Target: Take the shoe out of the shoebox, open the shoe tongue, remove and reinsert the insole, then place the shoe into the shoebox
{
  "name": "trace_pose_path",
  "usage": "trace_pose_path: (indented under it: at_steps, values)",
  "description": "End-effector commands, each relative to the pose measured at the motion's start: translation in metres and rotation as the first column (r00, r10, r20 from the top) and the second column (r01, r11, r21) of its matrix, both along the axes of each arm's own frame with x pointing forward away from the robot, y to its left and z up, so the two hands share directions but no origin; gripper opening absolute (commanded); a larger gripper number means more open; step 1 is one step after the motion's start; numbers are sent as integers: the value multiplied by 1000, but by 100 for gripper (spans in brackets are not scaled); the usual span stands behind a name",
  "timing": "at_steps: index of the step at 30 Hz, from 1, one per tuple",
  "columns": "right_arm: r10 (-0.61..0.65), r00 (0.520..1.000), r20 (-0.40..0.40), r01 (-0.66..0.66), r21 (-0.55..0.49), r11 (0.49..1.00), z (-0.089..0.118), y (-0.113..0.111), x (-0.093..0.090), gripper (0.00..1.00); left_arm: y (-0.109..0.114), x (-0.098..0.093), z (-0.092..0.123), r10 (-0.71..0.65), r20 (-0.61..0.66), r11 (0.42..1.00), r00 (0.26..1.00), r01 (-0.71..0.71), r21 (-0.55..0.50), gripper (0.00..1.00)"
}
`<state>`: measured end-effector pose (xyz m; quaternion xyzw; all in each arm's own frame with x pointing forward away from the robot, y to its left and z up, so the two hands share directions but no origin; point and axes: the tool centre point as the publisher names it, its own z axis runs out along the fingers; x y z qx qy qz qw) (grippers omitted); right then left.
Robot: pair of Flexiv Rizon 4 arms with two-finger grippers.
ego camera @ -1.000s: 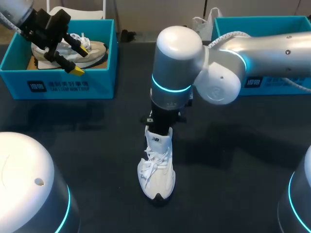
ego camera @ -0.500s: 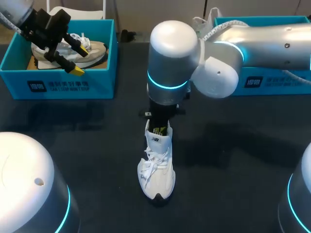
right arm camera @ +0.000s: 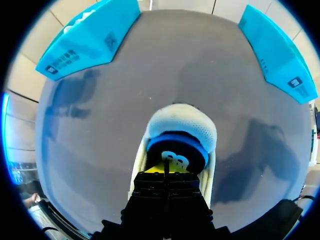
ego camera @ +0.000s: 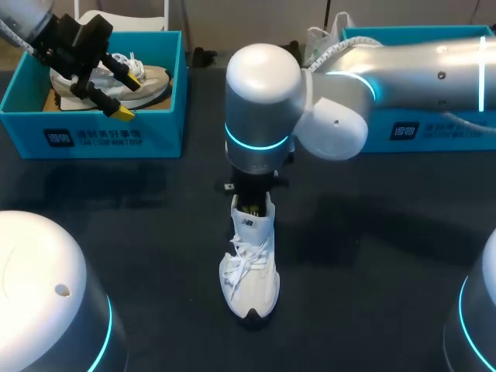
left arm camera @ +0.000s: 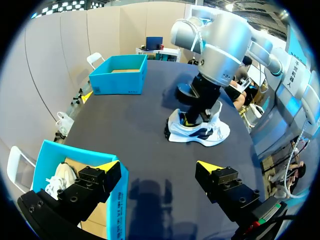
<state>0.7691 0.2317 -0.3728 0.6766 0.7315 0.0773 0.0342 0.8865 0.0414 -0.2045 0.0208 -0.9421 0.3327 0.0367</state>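
A white shoe stands on the dark table, toe toward me. My right arm comes in from the right, and its gripper points down into the shoe's heel opening. In the right wrist view the right gripper is shut, its yellow tips together inside the shoe, right at the blue insole heel; I see nothing held between the fingers. My left gripper hangs open over the left shoebox. Seen from the left wrist, the left gripper is wide open, far from the shoe.
The left shoebox holds a second, grey-white shoe. Another blue shoebox stands at the back right. In the right wrist view both boxes lie well ahead of the shoe.
My right arm's wrist has swung to the left above the shoe, and its gripper is still in the heel opening. The shoe and the left arm have not moved.
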Motion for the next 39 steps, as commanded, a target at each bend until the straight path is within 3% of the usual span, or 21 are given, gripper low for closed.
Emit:
trace_pose_path:
  at_steps: [1, 9, 19, 31, 39]
  values:
    - [1, 999, 45, 0, -17, 1000, 21, 0, -4, 0, 1, 0, 1, -2, -1, 1000, 1000, 2, 2, 100]
    - [1, 994, 113, 2, -26, 1000, 19, 0, 12, 0, 1, 0, 1, -2, -1, 1000, 1000, 2, 2, 100]
    - [1, 984, 177, 8, -52, 999, -2, 4, 21, 0, 1, 0, 1, -2, -1, 1000, 1000, 2, 2, 100]
    - [6, 991, 134, 1, -46, 999, -26, 6, 17, 0, 1, 0, 1, -2, -1, 1000, 1000, 2, 2, 100]
    - [18, 985, 171, -6, -75, 997, 2, 4, 11, 0, 1, 0, 1, -2, -1, 1000, 1000, 2, 2, 100]
